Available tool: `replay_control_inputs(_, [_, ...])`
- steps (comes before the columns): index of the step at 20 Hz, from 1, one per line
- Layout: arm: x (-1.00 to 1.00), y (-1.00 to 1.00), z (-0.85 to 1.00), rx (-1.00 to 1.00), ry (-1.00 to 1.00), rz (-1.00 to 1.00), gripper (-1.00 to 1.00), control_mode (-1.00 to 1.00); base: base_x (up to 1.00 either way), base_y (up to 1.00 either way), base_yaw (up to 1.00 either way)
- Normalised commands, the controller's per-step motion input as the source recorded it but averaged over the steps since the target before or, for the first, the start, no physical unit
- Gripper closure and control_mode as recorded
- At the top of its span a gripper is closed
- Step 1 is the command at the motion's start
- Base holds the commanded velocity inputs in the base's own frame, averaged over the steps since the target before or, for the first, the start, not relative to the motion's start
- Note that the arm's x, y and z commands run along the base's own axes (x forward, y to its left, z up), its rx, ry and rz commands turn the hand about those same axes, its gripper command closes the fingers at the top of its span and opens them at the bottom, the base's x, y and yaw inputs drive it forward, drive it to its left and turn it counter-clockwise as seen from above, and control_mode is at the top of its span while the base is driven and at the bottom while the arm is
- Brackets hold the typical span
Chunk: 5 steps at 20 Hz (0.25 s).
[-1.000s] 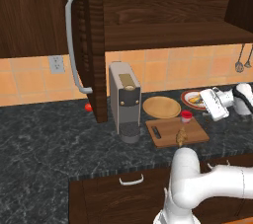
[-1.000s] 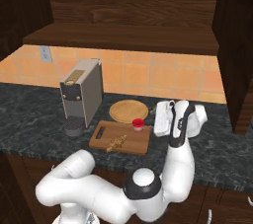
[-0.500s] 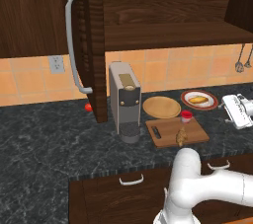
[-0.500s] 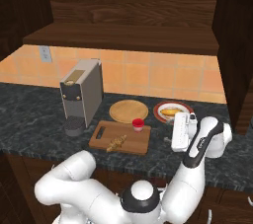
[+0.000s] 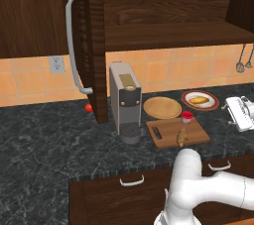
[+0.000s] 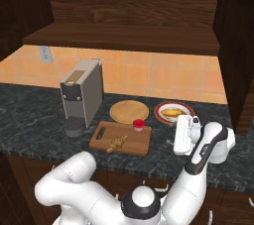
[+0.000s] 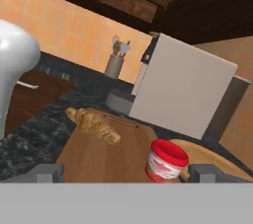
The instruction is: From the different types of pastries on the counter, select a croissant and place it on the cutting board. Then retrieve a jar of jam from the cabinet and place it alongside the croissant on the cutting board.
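Your gripper (image 6: 182, 135) hangs to the right of the board (image 6: 101, 140), apart from it; its fingers (image 7: 47, 172) stand wide apart with nothing between them. The croissant (image 6: 116, 143) lies on the board near its front edge, and the jar (image 6: 138, 125) stands upright at the board's far right corner, beside the round plate (image 6: 129, 111). The cabinet (image 5: 92, 45) door hangs open.

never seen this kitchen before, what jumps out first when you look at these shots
The cutting board in the middle of the dark counter draws the eye, with the croissant lying on it and the red jar of jam standing at its back edge. Just behind sits a round wooden plate, and to the board's left a tall grey coffee machine. The white gripper hangs low over the counter, right of the board.
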Motion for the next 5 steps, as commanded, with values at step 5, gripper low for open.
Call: replay_control_inputs(5, [-0.02,-0.15,0.0,0.04,0.0,0.0,-1.0,-1.0,0.0,0.0,0.0])
